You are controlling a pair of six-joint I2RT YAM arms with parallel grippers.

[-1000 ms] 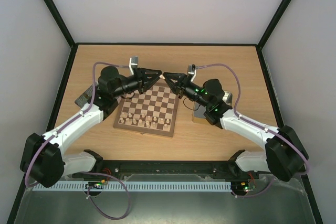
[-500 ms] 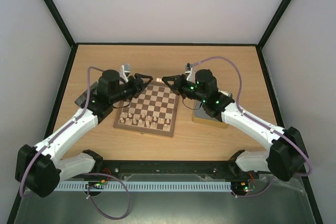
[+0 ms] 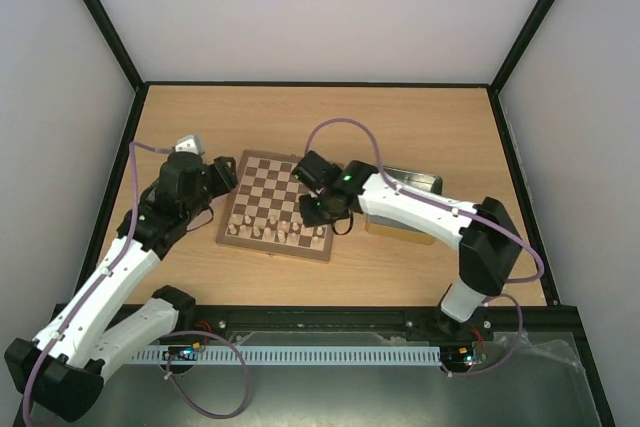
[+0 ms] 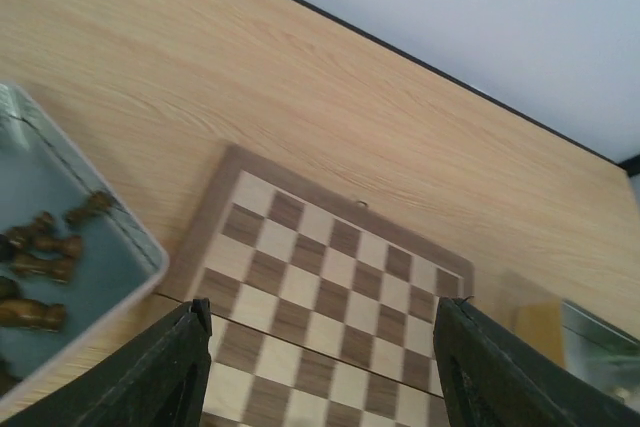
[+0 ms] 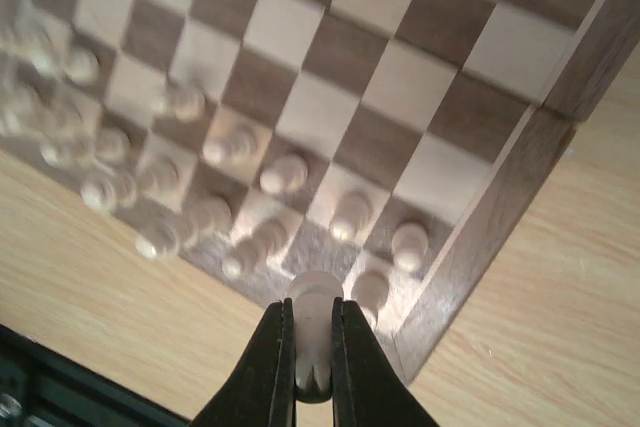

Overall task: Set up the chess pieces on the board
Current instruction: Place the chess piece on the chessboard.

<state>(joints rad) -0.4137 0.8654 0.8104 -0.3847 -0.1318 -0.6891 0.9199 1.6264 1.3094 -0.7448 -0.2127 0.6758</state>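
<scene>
Right wrist view: a pale chess piece (image 5: 316, 292) is pinched in the closed right gripper (image 5: 312, 367) over the board (image 5: 300, 37), near its corner, by ranked pale pieces (image 5: 285, 172). Beside the board, the left gripper (image 4: 322, 357) is spread wide, empty; dark pieces (image 4: 35, 247) are seen in a grey tray (image 4: 110, 267).

— That board (image 4: 330, 277) is wood, isn't it? Slight satin sheen.
— Yes. The tabletop (image 3: 420, 117) is matt, with a pale wood grain. The chess pieces (image 5: 285, 172) look like smooth, pale turned wood.
</scene>
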